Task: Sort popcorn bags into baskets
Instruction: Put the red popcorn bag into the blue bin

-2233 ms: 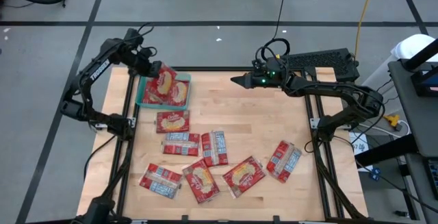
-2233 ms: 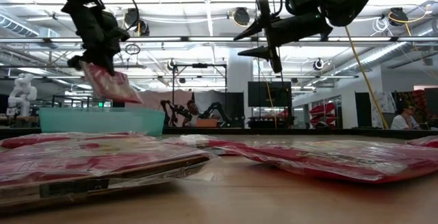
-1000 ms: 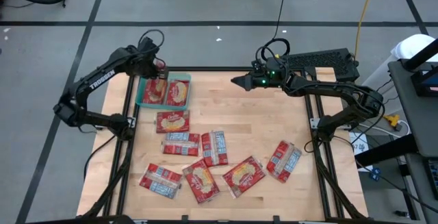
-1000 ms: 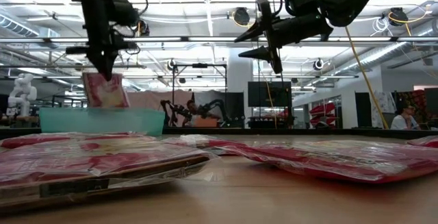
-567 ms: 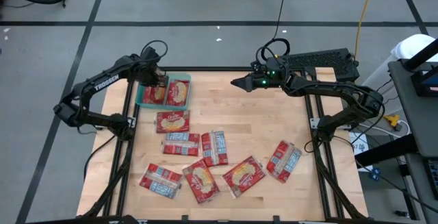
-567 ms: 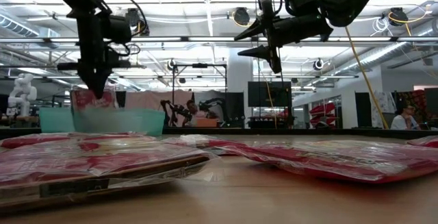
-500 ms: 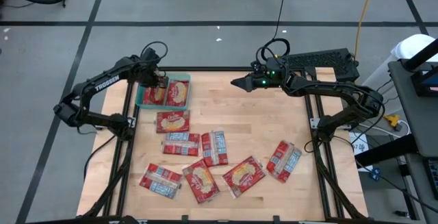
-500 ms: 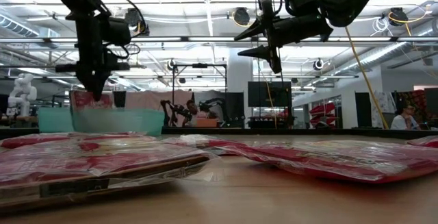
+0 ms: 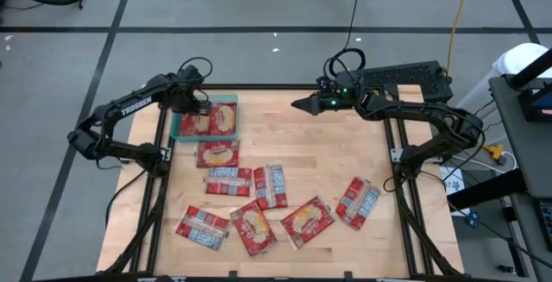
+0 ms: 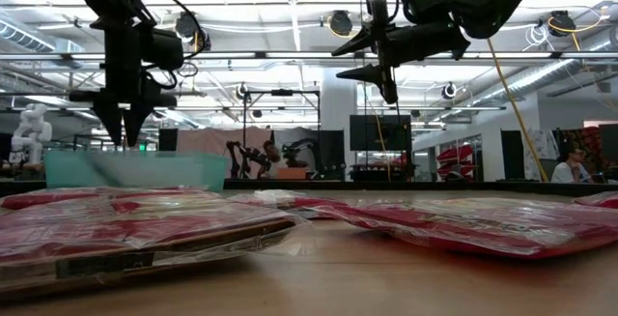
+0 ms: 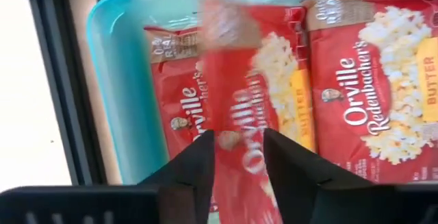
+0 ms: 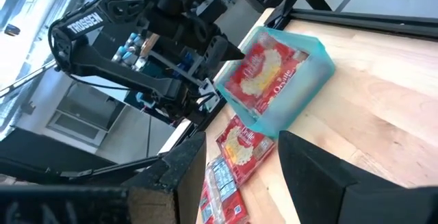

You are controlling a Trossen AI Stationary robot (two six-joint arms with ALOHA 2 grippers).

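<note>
Over the far-left corner of the wooden counter [image 9: 345, 170], the left claw [image 11: 238, 157] hangs released above the teal plastic basket [image 9: 177, 125], where flat red popcorn bags [image 11: 373, 94] read "Orville Redenbacher's BUTTER". More glossy bags [image 9: 259, 197] lie scattered nearer. Right claw [image 10: 386, 57], released, hovers over the counter's far edge.
</note>
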